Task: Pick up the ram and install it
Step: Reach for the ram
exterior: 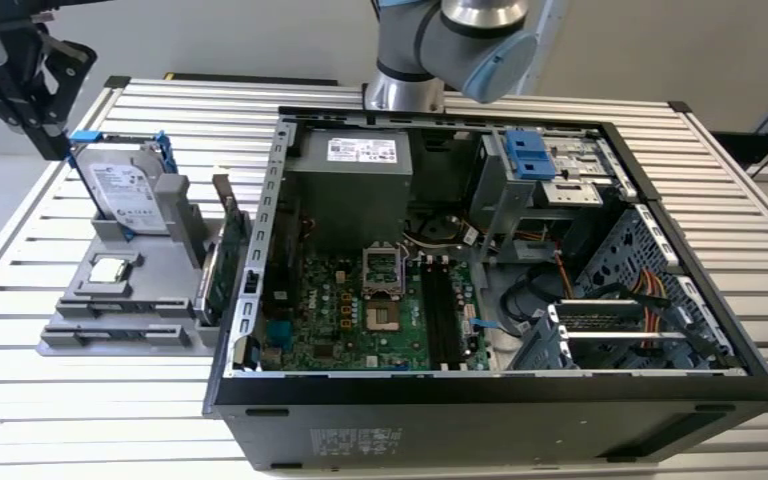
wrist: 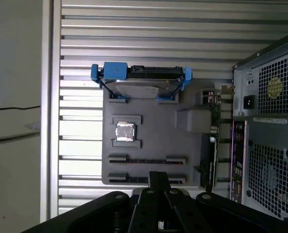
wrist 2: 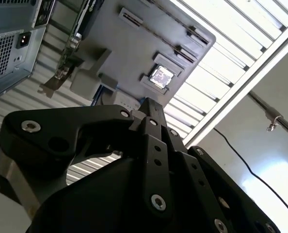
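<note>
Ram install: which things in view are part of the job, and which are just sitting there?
Job:
- gripper, hanging above the grey holder
- memory sticks on the grey holder
- memory slots on the motherboard in the open case

Lying about, all on the holder:
- hard drive in its blue frame
- processor chip
- green card

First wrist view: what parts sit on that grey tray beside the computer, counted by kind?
Hard drive in a blue frame: 1
Square processor chip: 1
Circuit card standing on edge: 1
Memory stick: 2
Total: 5
</note>
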